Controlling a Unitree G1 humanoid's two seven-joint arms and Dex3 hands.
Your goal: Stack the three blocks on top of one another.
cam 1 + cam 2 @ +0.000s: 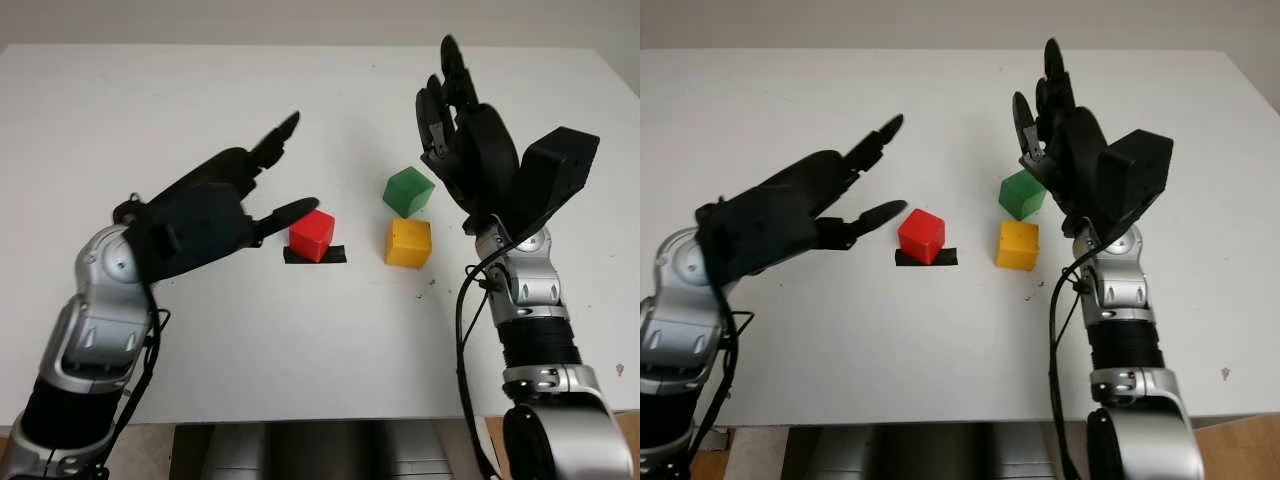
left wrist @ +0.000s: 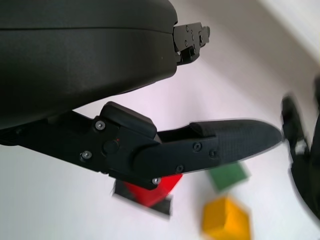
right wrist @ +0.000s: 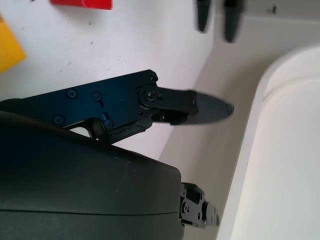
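Sitting unstacked: red cube, green cube, yellow cube.

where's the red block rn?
Head view: red block sits mid-table on black tape, just off the open left hand, left of the yellow block.

In the left wrist view, a finger hides part of the red block.

Two head eyes look forward and down at one table; wrist cameras sit close against each hand's shell.
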